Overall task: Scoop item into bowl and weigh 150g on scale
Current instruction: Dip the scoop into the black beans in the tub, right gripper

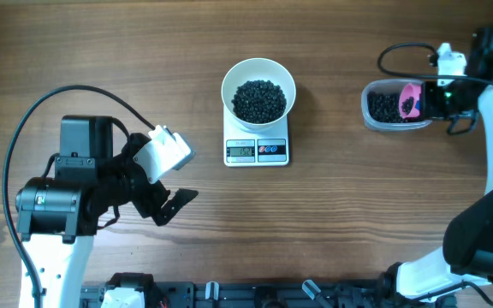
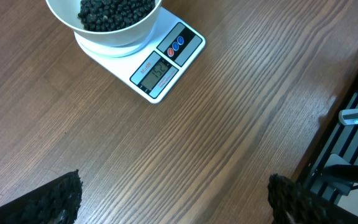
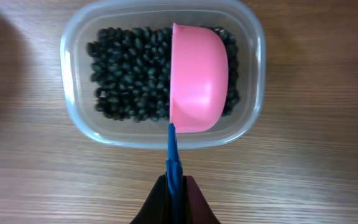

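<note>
Right claw (image 3: 174,184) is clamped tight on the blue handle (image 3: 173,146) of the pink scoop (image 3: 197,78). It holds the scoop over the clear plastic tub (image 3: 257,68) with the cup rolled on its side, mouth toward the left of the wrist view. The cup carries some black beans (image 3: 129,74). That pose would suit either dipping for more or tipping surplus back. The tub's walls leave little room beside the scoop, so any sweep is best run along the long side.

Farther out, the white bowl (image 1: 285,75) sits centred on the kitchen scale (image 1: 258,151), well filled with beans. The display is uncovered and reads about 152. Open bench (image 1: 349,214) lies between tub and scale. Left claw (image 2: 176,202) hangs spread wide, holding nothing, well apart from the scale.
</note>
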You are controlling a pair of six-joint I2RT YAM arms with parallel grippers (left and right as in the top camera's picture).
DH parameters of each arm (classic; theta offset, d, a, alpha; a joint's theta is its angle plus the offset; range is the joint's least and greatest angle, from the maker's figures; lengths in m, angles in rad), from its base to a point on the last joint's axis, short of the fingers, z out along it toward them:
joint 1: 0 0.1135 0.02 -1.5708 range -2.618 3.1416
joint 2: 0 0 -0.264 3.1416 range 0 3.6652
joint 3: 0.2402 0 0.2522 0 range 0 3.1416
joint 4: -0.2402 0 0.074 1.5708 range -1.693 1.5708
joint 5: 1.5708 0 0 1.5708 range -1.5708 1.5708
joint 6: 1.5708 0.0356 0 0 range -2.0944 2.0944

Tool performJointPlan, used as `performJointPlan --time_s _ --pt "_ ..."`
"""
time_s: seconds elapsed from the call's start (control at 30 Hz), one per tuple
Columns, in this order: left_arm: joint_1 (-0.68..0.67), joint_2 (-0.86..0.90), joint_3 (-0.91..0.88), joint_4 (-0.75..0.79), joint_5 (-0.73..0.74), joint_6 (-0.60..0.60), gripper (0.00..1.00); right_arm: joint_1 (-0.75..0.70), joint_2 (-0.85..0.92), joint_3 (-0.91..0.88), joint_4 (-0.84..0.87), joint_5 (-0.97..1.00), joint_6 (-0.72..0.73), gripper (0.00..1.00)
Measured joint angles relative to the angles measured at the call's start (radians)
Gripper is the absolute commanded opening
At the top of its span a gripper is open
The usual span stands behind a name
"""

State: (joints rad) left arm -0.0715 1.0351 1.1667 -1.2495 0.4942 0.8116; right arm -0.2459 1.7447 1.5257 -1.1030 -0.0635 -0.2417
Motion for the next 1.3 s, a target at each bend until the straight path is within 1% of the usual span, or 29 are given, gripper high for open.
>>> performJointPlan --time_s 0.23,0.43,0.67,0.93,1.0,1.1,1.17,1.23,1.3 --pt "0.0 0.0 0.0 0.0 0.0 0.0 1.0 0.113 -0.042 0.0 0.023 0.212 -0.011 0.04" --pt "0.0 0.0 0.0 0.0 0.0 0.0 1.0 0.167 -0.066 0.0 0.019 0.334 -0.049 0.04" --pt "0.0 0.0 0.0 0.0 0.0 0.0 1.0 0.18 -0.066 0.0 0.019 0.382 -0.09 0.04" --pt "0.0 0.0 0.0 0.0 0.0 0.0 1.0 0.18 -0.066 0.0 0.035 0.379 -0.131 0.04" --pt "0.0 0.0 0.0 0.0 0.0 0.0 1.0 0.18 -0.066 0.0 0.045 0.342 -0.132 0.04" --pt "0.0 0.0 0.0 0.0 0.0 0.0 1.0 0.18 -0.067 0.017 0.05 0.21 -0.132 0.04" --pt "0.0 0.0 0.0 0.0 0.0 0.0 1.0 0.18 -0.067 0.056 0.067 0.066 -0.135 0.04" --pt "0.0 0.0 0.0 0.0 0.0 0.0 1.0 0.18 -0.07 0.114 0.148 -0.132 -0.139 0.04" --pt "0.0 0.0 0.0 0.0 0.0 0.0 1.0 0.18 -0.076 0.138 0.212 -0.261 -0.14 0.04"
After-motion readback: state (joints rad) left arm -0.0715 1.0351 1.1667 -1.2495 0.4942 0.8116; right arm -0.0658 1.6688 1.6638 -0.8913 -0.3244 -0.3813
